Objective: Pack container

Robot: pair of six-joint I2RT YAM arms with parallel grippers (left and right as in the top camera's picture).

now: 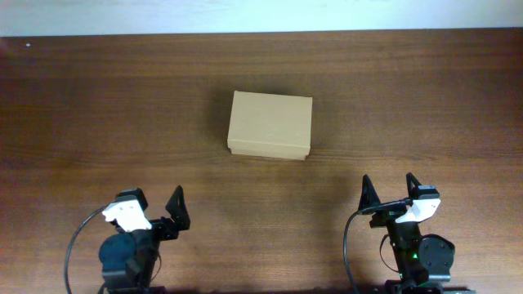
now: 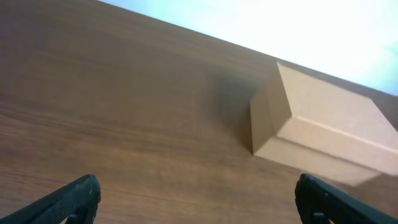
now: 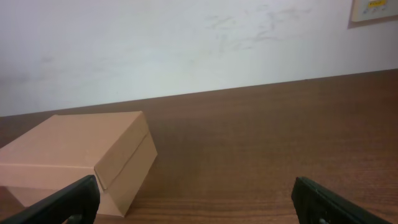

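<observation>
Toward the far middle of the desk, the box is sitting closed; the left fingers and right fingers are hanging spread apart at the near edge, well away.

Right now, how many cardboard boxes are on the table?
1. The tan cardboard box sits shut on the table, mid-width and toward the far side, away from the left hand and right hand. No second box shows in any view, though its inside is hidden.
</observation>
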